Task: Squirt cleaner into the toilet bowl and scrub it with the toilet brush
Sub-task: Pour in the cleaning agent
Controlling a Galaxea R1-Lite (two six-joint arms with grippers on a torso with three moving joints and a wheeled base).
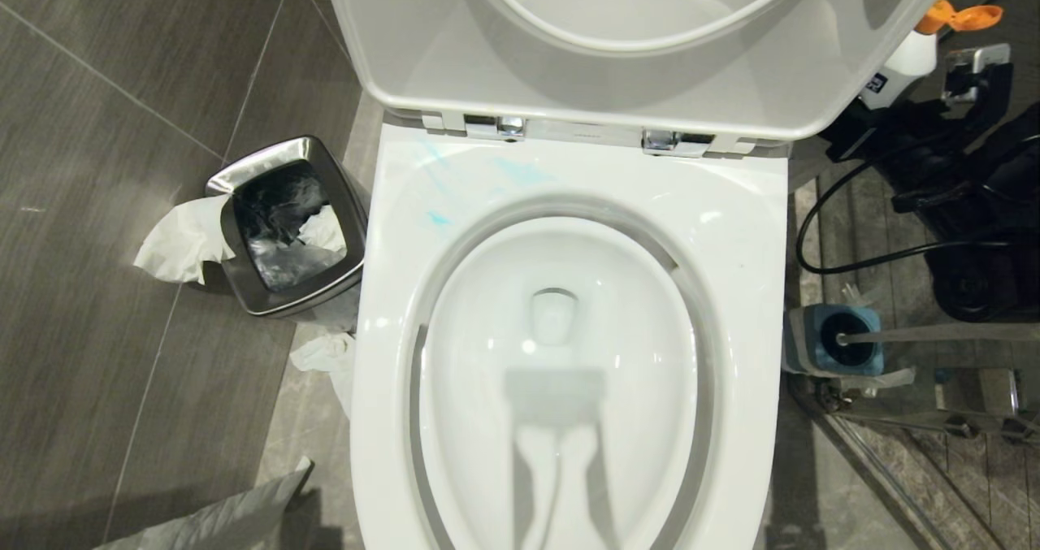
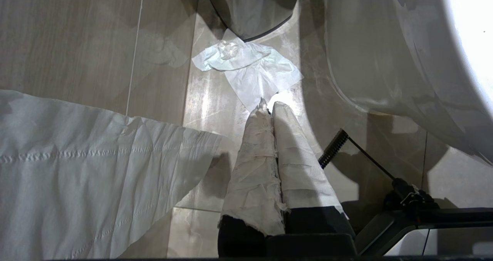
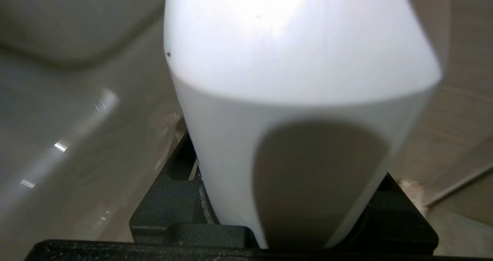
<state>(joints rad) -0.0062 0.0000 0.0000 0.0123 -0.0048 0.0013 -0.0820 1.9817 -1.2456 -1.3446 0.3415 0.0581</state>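
Note:
The toilet bowl (image 1: 747, 233) fills the head view, with its seat and lid (image 1: 406, 62) raised. Turquoise smears of cleaner (image 1: 439, 218) lie on the rim's far left corner. At the far right my right gripper (image 1: 881, 123) is shut on a white bottle (image 1: 910, 56) with an open orange cap. That bottle (image 3: 292, 60) fills the right wrist view, black jaws on either side. The toilet brush (image 1: 934, 335) stands in its blue-grey holder (image 1: 800, 335) right of the bowl. My left gripper (image 2: 269, 105), its fingers wrapped in white, is shut and empty over the floor beside the bowl.
A steel waste bin (image 1: 284, 225) with tissue hanging out stands left of the bowl. Tissue (image 1: 325, 355) lies on the floor by it, and under the left gripper as tissue (image 2: 250, 70). A black cable (image 1: 853, 266) loops at the right, beside a glass panel's metal rail (image 1: 934, 420).

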